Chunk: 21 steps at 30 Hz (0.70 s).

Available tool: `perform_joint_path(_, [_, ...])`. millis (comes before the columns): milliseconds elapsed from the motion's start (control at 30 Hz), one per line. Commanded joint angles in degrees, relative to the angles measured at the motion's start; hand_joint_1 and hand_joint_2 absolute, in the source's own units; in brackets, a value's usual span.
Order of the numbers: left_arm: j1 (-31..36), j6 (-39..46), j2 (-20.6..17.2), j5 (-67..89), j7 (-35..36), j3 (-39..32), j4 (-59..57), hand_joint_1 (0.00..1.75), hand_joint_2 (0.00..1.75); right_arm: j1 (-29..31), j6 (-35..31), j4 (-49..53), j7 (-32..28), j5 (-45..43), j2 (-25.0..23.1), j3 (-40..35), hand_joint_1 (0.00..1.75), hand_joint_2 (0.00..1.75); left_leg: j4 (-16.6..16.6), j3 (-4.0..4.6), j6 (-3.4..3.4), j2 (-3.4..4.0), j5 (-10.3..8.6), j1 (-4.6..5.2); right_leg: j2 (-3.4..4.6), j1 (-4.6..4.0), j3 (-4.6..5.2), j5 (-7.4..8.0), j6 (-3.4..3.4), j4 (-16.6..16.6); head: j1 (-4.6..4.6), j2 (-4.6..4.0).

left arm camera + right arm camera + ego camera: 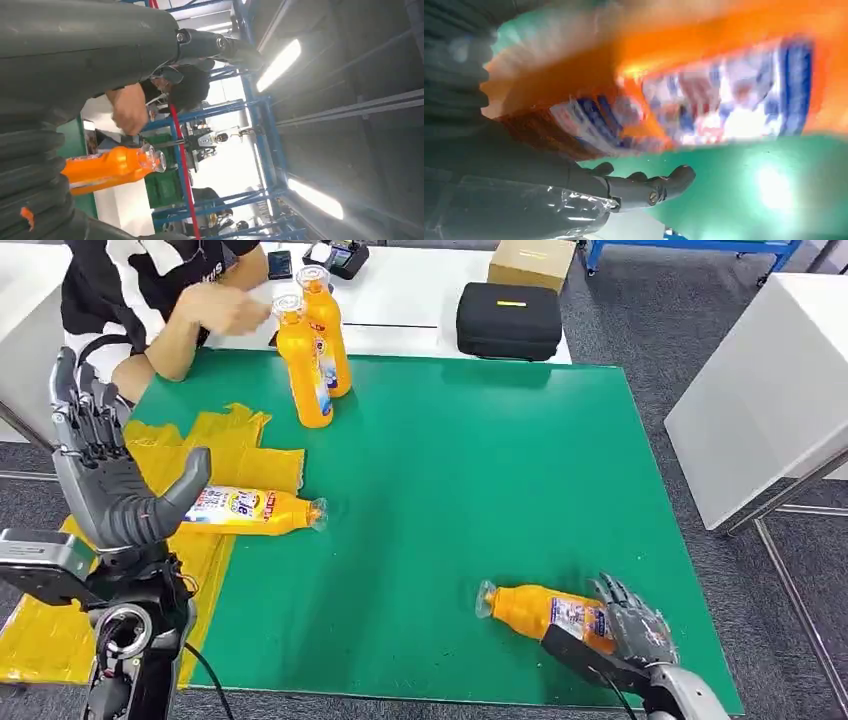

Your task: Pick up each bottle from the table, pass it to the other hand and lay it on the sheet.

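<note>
Green matting point(480, 490) looks slick: the right hand point(632, 628), fingers spread (not yet closed) over the lying bottle point(540, 610), could roll it away, while the left hand point(105, 475) waits wide and empty.

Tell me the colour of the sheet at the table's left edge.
Yellow. The sheet shows best in the head view.
</note>
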State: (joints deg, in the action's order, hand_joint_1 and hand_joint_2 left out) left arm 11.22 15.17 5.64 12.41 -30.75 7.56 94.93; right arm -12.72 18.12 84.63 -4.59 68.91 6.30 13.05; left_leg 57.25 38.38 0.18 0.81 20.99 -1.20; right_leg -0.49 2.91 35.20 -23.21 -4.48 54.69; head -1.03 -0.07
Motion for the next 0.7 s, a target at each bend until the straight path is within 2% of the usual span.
perform_joint_path(33, [1.5,0.0,-0.8,-0.5,0.8,0.2,-3.2,0.0,1.75,2.9,0.6,-7.9,0.6,0.9,-2.7,1.8,1.68,1.75,0.0,-0.55,0.03,-0.14,0.21,-0.08,-0.04,-0.12,-0.59,-0.2,0.46,-0.1,0.0,0.0])
perform_joint_path(67, [1.5,-0.2,-0.6,-0.5,1.1,0.0,-3.0,0.0,1.75,3.5,0.9,-9.0,0.6,1.0,-2.8,2.1,1.75,1.75,0.0,-0.61,0.04,-0.15,0.24,-0.08,-0.04,-0.13,-0.64,-0.23,0.52,0.0,0.0,0.0])
perform_joint_path(100, [1.5,-0.2,-0.6,-0.5,1.1,-0.1,-3.0,0.0,1.75,3.6,0.9,-9.2,0.6,1.0,-2.8,2.1,1.75,1.75,0.0,-0.41,0.01,-0.1,0.11,-0.07,-0.04,-0.09,-0.43,-0.12,0.35,-0.1,0.0,0.0])
perform_joint_path(167, [1.3,-0.2,-0.5,-0.5,1.1,-0.3,-3.1,0.0,1.75,3.9,0.9,-9.6,0.6,1.3,-2.9,2.0,1.75,1.75,0.0,-0.64,0.02,-0.09,0.23,-0.09,0.01,-0.14,-0.66,-0.21,0.52,-0.1,-0.02,0.0])
perform_joint_path(333, [1.0,-0.3,-0.3,-0.3,1.2,-0.7,-2.9,0.0,1.75,4.6,0.3,-9.9,0.0,2.0,-3.7,2.8,1.75,1.75,0.0,-0.4,-0.01,-0.06,0.07,-0.08,-0.01,-0.11,-0.39,-0.06,0.27,-0.1,0.0,0.0])
perform_joint_path(400, [0.9,-0.4,-0.3,-0.2,1.3,-0.7,-2.6,0.0,1.75,5.0,0.2,-10.4,-0.3,2.0,-3.9,3.2,1.75,1.75,0.0,-0.68,0.01,-0.12,0.19,-0.08,-0.03,-0.13,-0.67,-0.19,0.49,-0.1,0.0,0.0])
perform_joint_path(567, [1.0,-0.5,-0.2,-0.2,1.3,-0.7,-2.5,0.0,1.75,5.1,0.1,-10.7,-0.4,2.0,-3.9,3.3,1.75,1.75,0.0,-0.51,-0.05,-0.02,0.1,-0.07,0.0,-0.1,-0.48,-0.13,0.38,-0.1,0.0,0.0])
perform_joint_path(700, [0.4,-0.4,-0.1,0.3,1.6,-1.2,-2.1,0.0,1.75,6.0,-3.6,-10.0,-2.2,3.3,-5.4,4.8,1.75,1.75,0.0,-0.66,-0.09,-0.05,0.18,-0.1,-0.01,-0.13,-0.61,-0.18,0.51,-0.1,0.0,0.0])
